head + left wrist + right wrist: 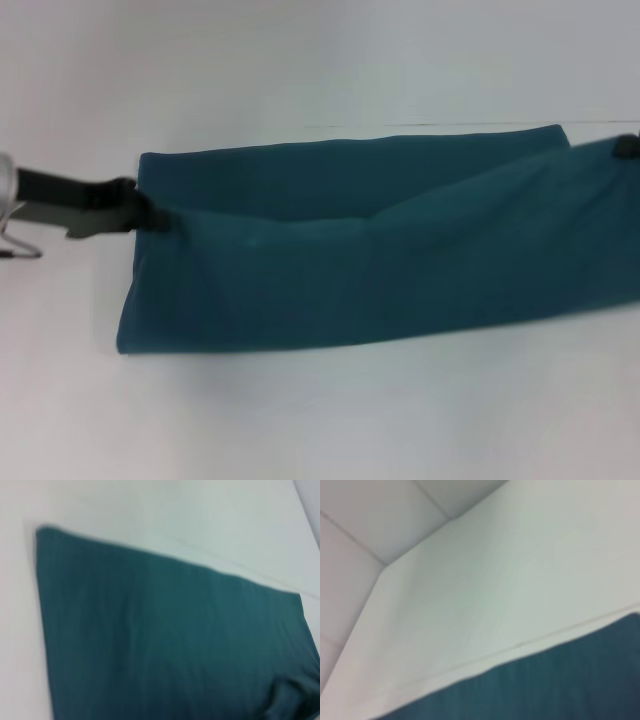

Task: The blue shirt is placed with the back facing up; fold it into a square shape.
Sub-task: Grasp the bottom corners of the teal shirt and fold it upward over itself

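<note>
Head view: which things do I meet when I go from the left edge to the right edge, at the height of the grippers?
Left gripper, holding the shirt's left end → the blue shirt, stretched long across the white table → right gripper, at the shirt's right end.

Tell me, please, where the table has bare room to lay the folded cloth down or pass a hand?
Bare table lies in front of the blue shirt and behind its far edge. The shirt's two ends are crowded: the left tool grips one, the right tool the other.
</note>
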`<state>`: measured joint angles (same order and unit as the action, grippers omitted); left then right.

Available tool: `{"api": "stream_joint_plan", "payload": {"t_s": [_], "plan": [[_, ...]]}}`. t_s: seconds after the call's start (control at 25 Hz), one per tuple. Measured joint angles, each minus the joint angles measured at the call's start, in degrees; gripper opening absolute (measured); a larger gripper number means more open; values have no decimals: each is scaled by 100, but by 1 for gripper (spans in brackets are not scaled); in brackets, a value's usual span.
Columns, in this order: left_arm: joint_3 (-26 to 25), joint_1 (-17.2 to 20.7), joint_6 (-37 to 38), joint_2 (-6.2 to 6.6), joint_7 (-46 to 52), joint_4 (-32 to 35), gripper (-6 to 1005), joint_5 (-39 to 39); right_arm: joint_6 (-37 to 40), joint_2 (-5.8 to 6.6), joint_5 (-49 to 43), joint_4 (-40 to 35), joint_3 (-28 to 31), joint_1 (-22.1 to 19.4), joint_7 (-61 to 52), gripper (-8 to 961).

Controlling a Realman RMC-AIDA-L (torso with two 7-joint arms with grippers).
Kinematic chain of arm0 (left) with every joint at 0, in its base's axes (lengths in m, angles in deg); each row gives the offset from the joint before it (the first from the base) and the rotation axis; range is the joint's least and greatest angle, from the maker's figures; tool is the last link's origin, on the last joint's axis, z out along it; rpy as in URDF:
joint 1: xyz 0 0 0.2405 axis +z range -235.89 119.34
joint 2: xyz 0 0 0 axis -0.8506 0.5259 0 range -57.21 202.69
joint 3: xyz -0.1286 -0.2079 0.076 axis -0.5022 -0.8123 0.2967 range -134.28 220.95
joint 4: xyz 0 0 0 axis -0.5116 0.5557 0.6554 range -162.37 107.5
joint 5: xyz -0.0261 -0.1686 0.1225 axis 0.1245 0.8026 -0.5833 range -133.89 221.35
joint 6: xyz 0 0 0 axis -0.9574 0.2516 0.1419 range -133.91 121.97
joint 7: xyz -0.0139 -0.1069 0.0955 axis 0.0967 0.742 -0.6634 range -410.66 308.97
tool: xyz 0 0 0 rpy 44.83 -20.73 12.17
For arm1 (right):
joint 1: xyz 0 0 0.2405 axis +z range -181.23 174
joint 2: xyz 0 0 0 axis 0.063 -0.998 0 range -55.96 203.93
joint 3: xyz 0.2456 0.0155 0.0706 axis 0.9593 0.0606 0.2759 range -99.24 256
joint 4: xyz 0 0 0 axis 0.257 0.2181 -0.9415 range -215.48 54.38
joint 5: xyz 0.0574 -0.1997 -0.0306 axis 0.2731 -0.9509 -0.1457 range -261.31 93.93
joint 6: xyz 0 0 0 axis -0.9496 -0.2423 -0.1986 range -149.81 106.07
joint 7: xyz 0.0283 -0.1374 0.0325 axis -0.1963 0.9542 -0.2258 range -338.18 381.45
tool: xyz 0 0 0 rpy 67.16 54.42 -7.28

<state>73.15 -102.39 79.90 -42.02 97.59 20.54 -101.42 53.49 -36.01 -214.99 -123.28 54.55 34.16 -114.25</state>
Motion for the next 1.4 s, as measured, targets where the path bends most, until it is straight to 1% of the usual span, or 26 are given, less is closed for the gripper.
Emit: {"api": "stream_joint_plan", "payload": {"t_s": [0.08,0.24,0.32,0.4,0.44,0.48,0.64,0.76,1.0,1.16,1.4], "plan": [[54,-183,-393,16,3,-251,28,-21,-435,-29,6,142,-45,118,41,65],[350,-395,-1314,15,94,-632,28,-27,-1466,-103,9,455,-427,323,75,66],[497,-435,-1716,-19,138,-725,28,-26,-1940,-144,15,580,-655,412,78,66],[657,-480,-2211,-90,149,-824,27,-27,-2414,-194,14,702,-888,506,81,66],[699,-488,-2335,-111,150,-852,27,-27,-2884,-236,7,814,-1107,593,85,66],[759,-497,-2532,-149,151,-881,27,-29,-2884,-236,7,814,-1107,593,85,67],[843,-482,-3070,-247,164,-911,27,-36,-3538,-322,30,960,-1314,729,87,67],[845,-478,-3307,-250,245,-963,28,-36,-3869,-366,31,998,-1384,824,88,68],[851,-503,-3543,-230,333,-1042,28,-39,-4581,-455,5,1242,-1860,1072,88,69],[854,-505,-3665,-228,347,-1056,27,-40,-4950,-464,-14,1508,-2032,1217,89,70],[860,-482,-3837,-257,326,-1061,27,-26,-5084,-462,6,1549,-2085,1208,60,71]]}}
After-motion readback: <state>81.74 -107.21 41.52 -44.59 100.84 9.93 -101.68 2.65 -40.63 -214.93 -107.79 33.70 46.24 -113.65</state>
